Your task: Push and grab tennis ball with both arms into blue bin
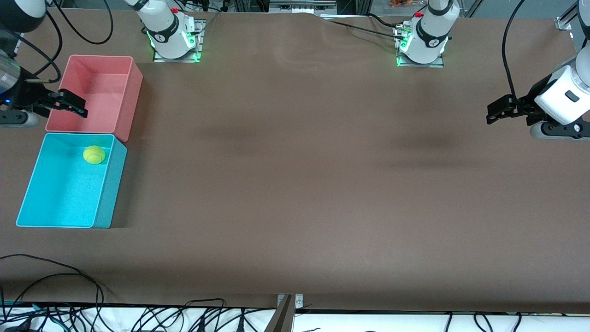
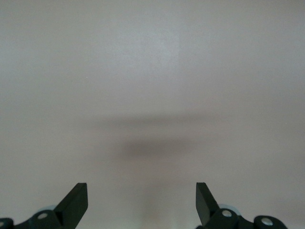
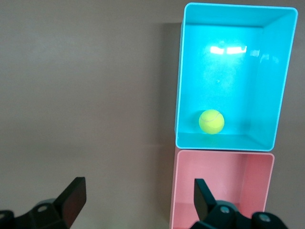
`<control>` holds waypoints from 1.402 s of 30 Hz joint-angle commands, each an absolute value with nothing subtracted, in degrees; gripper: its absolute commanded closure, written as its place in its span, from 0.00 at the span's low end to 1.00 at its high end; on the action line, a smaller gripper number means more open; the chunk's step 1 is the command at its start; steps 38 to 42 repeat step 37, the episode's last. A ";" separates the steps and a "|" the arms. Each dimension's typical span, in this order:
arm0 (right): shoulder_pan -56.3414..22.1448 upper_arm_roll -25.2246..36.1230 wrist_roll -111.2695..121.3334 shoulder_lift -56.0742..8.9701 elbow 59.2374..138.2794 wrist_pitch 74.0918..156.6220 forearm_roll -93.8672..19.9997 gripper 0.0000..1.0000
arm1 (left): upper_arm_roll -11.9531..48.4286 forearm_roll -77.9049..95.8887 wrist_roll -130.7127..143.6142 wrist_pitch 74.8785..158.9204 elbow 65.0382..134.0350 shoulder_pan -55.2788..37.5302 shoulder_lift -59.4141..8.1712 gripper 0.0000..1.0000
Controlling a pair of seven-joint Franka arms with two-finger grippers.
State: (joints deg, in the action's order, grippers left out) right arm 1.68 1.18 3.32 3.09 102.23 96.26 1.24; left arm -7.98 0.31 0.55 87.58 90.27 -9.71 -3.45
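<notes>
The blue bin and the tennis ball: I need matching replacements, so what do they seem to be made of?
Blue bin: probably thin moulded plastic, smooth and slightly glossy, judging by light glare on its inner floor in the right wrist view. Tennis ball: looks felt-covered, matte and fuzzy yellow-green; its core cannot be seen.

Surface (image 1: 295,184): broad, covered in a matte brown mat, with soft dark shadows and a slight ripple near its top edge. White ledge (image 1: 415,323) along the nearest edge, strewn with black cables (image 1: 152,318). Metal bracket (image 1: 286,313) at mid-edge. Aluminium frame rails (image 1: 299,5) along the farthest edge.
</notes>
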 commanded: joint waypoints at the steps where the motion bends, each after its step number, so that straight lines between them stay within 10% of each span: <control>1: 2.03 0.09 3.43 3.95 99.14 92.55 -0.26 0.00 | -7.82 -0.97 -0.18 87.19 90.70 -9.84 -2.81 0.00; 42: 0.09 1.67 3.43 1.85 93.78 89.74 0.18 0.00 | -7.82 -0.97 -0.18 87.19 90.79 -9.93 -2.81 0.00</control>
